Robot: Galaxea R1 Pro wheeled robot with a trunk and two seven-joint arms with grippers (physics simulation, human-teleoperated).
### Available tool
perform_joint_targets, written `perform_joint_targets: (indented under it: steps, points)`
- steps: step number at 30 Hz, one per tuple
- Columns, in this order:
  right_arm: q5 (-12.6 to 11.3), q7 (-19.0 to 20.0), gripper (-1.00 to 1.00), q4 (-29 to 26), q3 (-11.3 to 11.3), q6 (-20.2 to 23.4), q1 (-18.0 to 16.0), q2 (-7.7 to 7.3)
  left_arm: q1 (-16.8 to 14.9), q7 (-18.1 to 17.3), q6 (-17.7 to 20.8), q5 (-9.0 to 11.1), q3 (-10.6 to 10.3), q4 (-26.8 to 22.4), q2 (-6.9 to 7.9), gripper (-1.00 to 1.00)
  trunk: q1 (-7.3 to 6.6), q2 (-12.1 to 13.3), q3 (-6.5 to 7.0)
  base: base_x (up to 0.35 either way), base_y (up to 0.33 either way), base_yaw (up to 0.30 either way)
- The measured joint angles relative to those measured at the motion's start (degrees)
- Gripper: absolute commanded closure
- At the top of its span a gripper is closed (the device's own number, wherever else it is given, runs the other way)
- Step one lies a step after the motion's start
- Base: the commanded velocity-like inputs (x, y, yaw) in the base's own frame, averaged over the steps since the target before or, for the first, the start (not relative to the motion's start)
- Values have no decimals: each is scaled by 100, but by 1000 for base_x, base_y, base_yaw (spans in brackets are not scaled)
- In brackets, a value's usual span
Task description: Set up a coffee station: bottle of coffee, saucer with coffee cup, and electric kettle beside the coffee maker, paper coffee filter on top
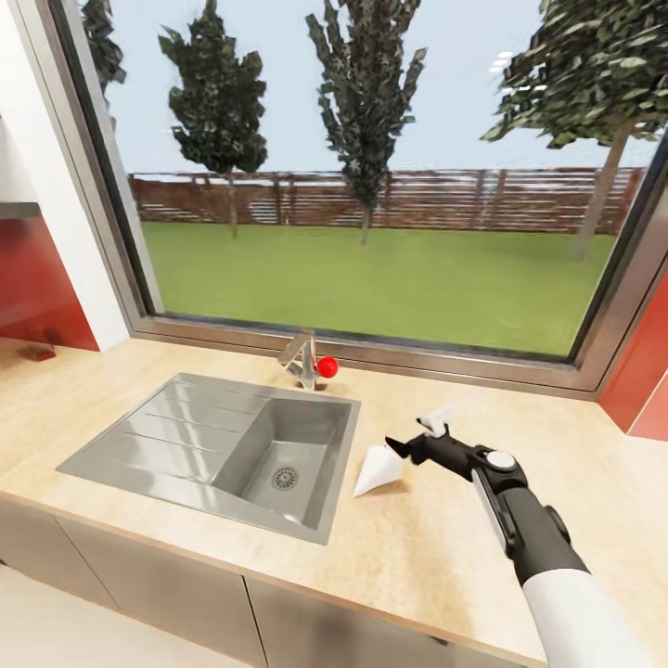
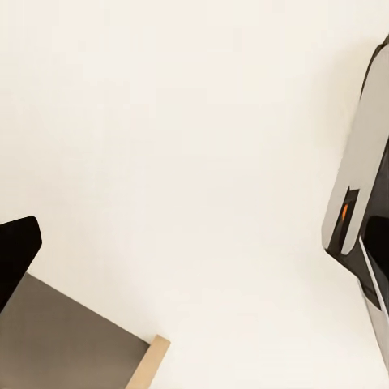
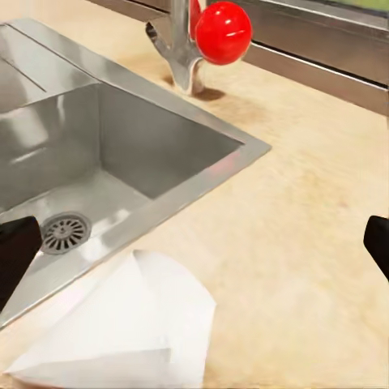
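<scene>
Under the big garden window, the paper coffee filter (image 1: 378, 470) lies on the tabletop (image 1: 436, 547) beside the sink (image 1: 223, 445). The right gripper (image 1: 417, 441) hovers close, spread wide, empty; a clumsy pinch could crumple it or nudge it into the basin.

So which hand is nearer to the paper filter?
The right. The right hand hovers open just beside the paper filter on the countertop. The left hand is over pale floor, away from it.
</scene>
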Motion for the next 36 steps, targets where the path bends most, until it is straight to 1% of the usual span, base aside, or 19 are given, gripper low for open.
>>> perform_joint_targets:
  steps: [1, 3, 6, 8, 14, 21, 25, 28, 36]
  points:
    - [67, 74, -100, 10, 1, 0, 0, 0, 0, 0, 1, 0, -2, 0, 0, -100, 0, 0, 0, 0, 0, 0]
    - [319, 377, -100, 72, -1, -5, 0, 0, 0, -1, 3, -1, -7, 2, 0, -100, 0, 0, 0, 0, 0, 0]
    - [555, 665, -100, 128, -5, -10, 0, 0, 2, -3, 4, -1, -9, 5, 0, -100, 0, 0, 0, 0, 0, 0]
    - [635, 742, -100, 142, -2, -11, 0, 0, 4, -5, 4, -1, -10, 7, 0, -100, 0, 0, 0, 0, 0, 0]
    - [728, 833, -100, 155, 2, -12, 0, 0, 3, -9, 6, -1, -12, 8, 0, -100, 0, 0, 0, 0, 0, 0]
    - [869, 849, -100, 165, 3, -12, 0, -6, 8, -9, 12, -1, -19, 8, 0, -100, -1, -1, 0, 19, 0, 0]
    - [891, 850, -100, 173, 2, -12, 0, -8, 6, -8, 13, 6, -19, 10, 0, -100, -2, -1, 0, 154, -6, 0]
    - [905, 850, -100, 279, 2, -18, 0, -9, 8, -5, 14, 5, -19, 11, 0, -100, -1, 0, 0, 117, -13, 0]
    - [932, 850, -100, 432, 3, -21, 0, -9, 9, -3, 9, 4, -28, 13, 0, -100, 0, 0, 0, 18, -2, 0]
